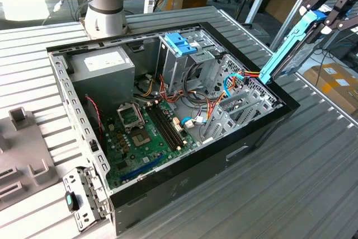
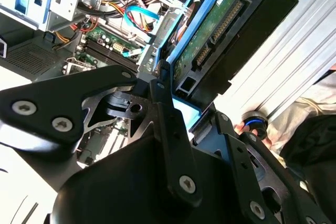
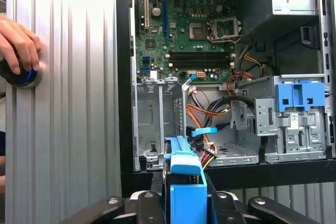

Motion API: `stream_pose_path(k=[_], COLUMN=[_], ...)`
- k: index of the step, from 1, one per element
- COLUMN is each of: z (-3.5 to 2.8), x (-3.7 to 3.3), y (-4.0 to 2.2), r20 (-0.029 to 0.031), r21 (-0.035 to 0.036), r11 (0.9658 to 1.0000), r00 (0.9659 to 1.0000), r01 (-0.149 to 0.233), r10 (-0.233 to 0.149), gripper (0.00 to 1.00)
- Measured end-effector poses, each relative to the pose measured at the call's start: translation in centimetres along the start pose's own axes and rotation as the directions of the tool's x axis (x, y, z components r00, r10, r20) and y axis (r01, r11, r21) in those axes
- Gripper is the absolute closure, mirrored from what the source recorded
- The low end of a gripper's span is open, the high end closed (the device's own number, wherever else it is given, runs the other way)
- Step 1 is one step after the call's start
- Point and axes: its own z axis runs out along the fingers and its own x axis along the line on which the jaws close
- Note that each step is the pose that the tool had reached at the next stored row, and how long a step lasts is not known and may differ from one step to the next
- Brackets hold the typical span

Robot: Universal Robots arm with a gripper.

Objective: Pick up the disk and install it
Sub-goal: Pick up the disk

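In the exterior view my gripper point(image 1: 323, 14) hangs at the upper right, shut on the disk point(image 1: 286, 51). The disk is tilted steeply, with blue rails along its sides, and its low end sits just above the exterior view's right rim of the open computer case point(image 1: 196, 186). The second wrist view shows the disk's green circuit-board underside point(image 2: 210, 30) reaching away from the black fingers point(image 2: 168, 114). The blue rail end of the disk point(image 3: 184, 179) stands between my gripper's fingers point(image 3: 184, 205) in the first wrist view, above a bare metal bay point(image 3: 157, 124) inside the case.
Inside the case are a drive cage with a blue handle point(image 1: 180, 43), a grey power-supply box point(image 1: 103, 65), the motherboard point(image 1: 145, 132) and loose cables point(image 1: 210, 107). A person's hand point(image 3: 18, 43) rests on a blue-ringed knob beside the case. The arm's base point(image 1: 109, 9) stands behind it.
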Motion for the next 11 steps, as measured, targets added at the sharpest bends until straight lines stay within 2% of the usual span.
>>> stream_pose_path(k=[11], z=[-0.16], x=[1.98], y=[-0.24], r20=[0.0019], r21=[-0.0001], r11=[1.0], r00=[1.0], r01=[0.0], r10=[0.0], gripper=[0.63])
